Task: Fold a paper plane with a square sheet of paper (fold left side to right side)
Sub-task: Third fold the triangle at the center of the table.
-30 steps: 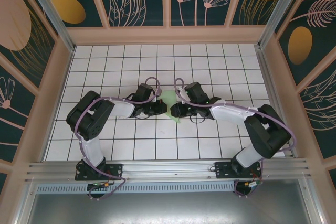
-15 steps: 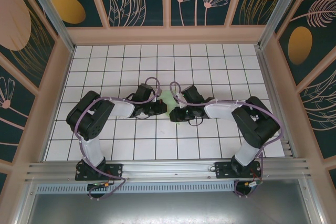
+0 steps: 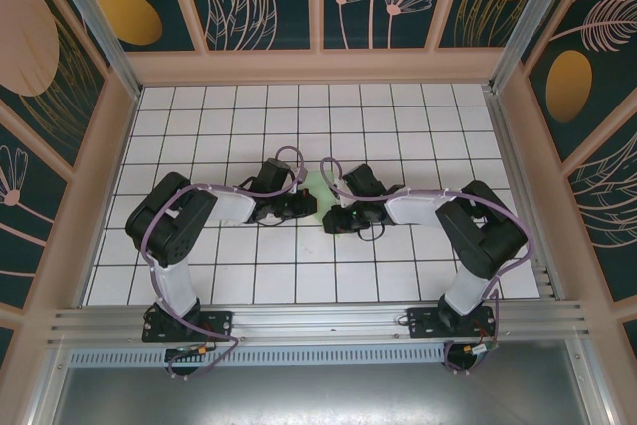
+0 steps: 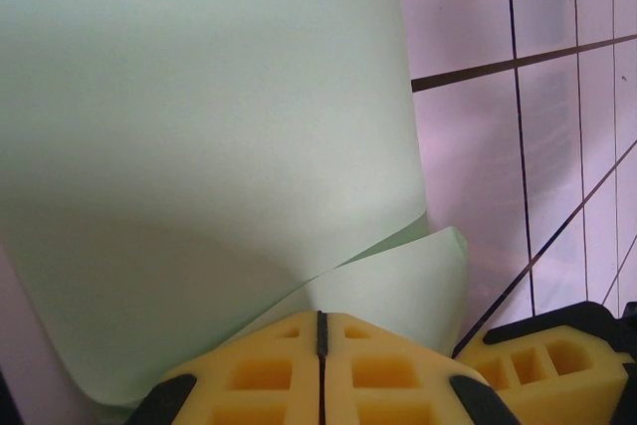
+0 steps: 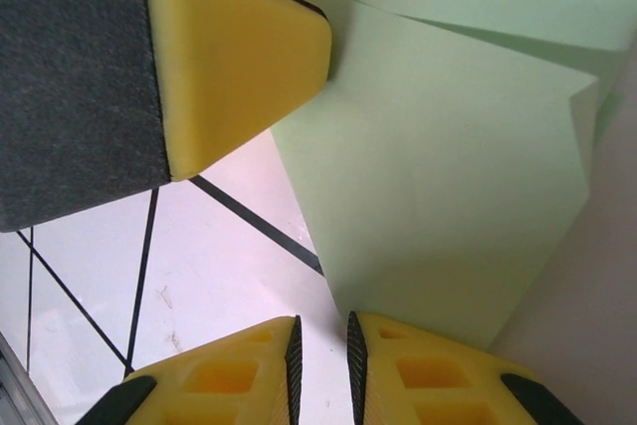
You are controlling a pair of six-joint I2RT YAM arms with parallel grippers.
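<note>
The square sheet of paper [image 3: 319,187] is pale green and lies partly folded between my two grippers in the top view. My left gripper [image 4: 320,318] is shut on the paper [image 4: 199,97], which curls up and away from its yellow fingertips. My right gripper [image 5: 320,330] is open by a narrow gap, with bare table showing between the jaws. The paper's [image 5: 448,166] lower edge ends at its right fingertip. In the top view the left gripper [image 3: 303,208] and right gripper [image 3: 331,219] stand close together, almost touching. No paper plane shape is seen.
White tiled table [image 3: 398,126] with black grid lines, walled by patterned panels at the back and sides. A left gripper finger [image 5: 229,47] crowds the right wrist view's upper left. A right gripper finger [image 4: 547,355] sits at the left wrist view's lower right.
The right arm has moved down, lowering its gripper to the paper beside the left gripper, and its jaws have narrowed slightly. The left arm has not moved.
</note>
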